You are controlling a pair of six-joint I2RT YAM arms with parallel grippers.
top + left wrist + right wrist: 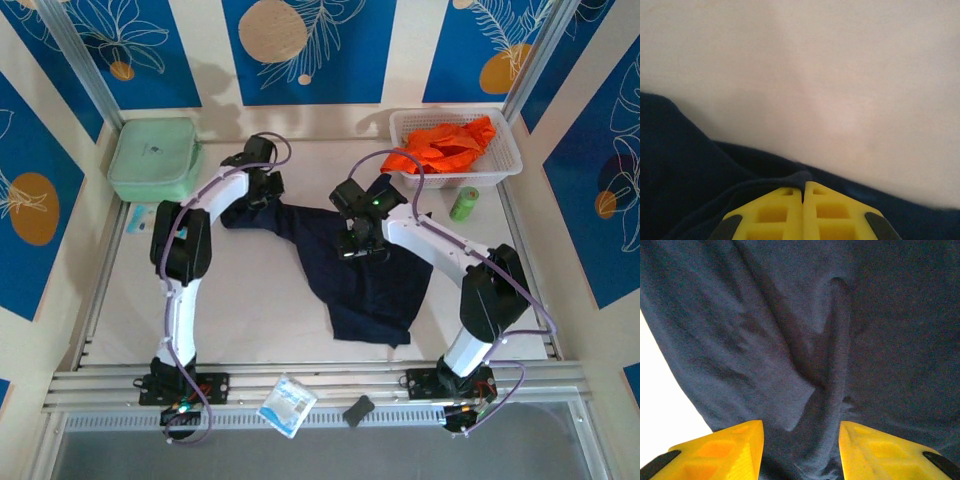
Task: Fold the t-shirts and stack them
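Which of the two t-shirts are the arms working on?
The dark navy t-shirt spread on the table: the left tool pinches its edge, the right tool straddles a fold. The orange t-shirt lies in the white basket.

No legible text, small dark mark on the lid of the pale green fabric case too small to read, print on the blue-and-white flat packet too blurred to read.

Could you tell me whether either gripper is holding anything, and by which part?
The left gripper is shut on the navy shirt, pinching its edge at the far left corner. The right gripper stands open astride a fold of it, holding nothing.
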